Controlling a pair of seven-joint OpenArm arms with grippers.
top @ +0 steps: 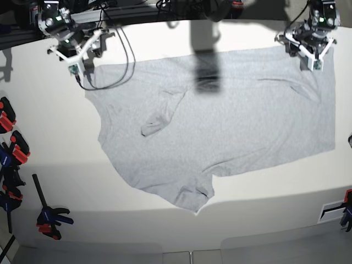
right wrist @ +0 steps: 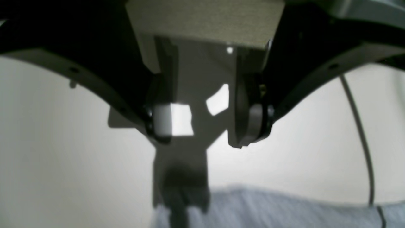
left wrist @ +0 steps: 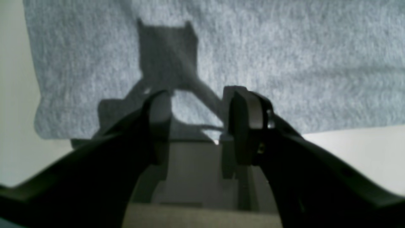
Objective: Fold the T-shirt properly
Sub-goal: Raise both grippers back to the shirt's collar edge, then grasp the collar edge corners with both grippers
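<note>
From the left wrist view, the left gripper hangs with its jaws apart and nothing between them, the grey T-shirt spread just ahead of and under its tips. From the right wrist view, the right gripper stands wide and empty over the bare white table, the shirt's edge lying beyond its tips. In the base view the shirt lies flat, stretching between the two grippers.

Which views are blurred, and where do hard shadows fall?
Left wrist view: soft focus, gripper shadow on the light heather-grey cotton T-shirt. Right wrist view: blurred, right gripper backlit, shadow on the white table. Base view: sharp, a dark shadow near the shirt's top edge.
</note>
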